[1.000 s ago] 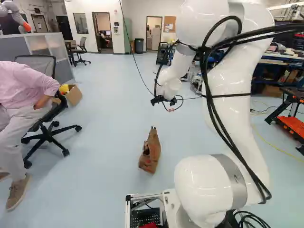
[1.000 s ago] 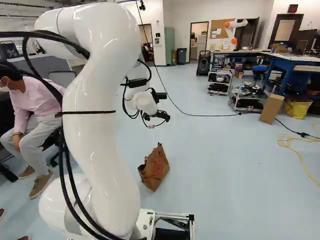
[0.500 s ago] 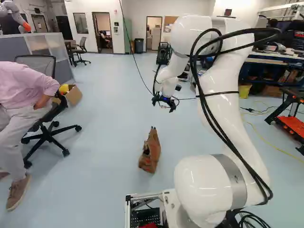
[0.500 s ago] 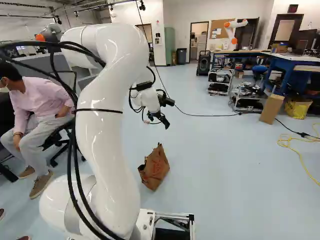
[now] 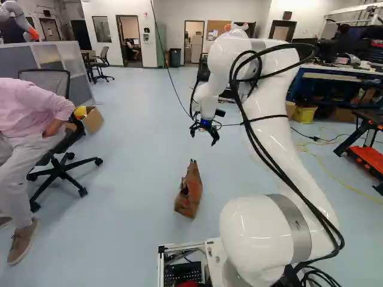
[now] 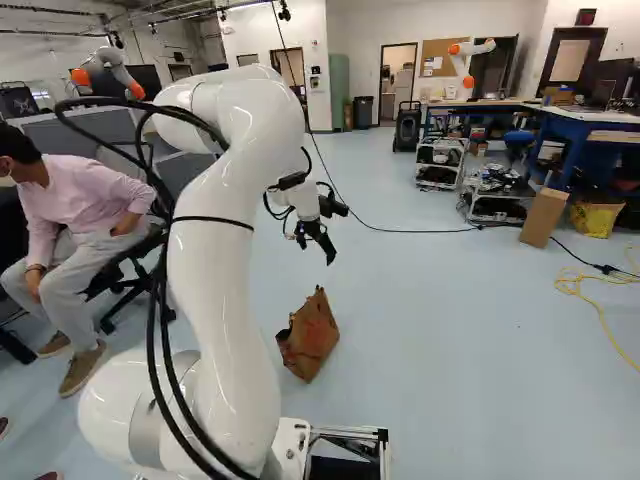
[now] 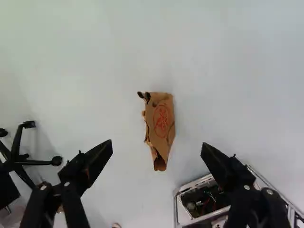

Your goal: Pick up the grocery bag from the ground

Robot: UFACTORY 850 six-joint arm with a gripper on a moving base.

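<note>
Wrist view: office chair [image 7: 38, 162] and mobile base [image 7: 209, 202] are cut off by the edge. Interior of paper grocery bag [image 7: 162, 118]: hidden.

Two from behind, one downward — bag [image 7: 162, 121] shared

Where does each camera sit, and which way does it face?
Left base view: behind the arm, to its left, looking ahead and slightly down; arm and end effector show.
Right base view: behind, to the arm's right, facing likewise; the same parts show.
Wrist view: on the wrist, looking down at the bag; two fingers show.
All three share the bag.
</note>
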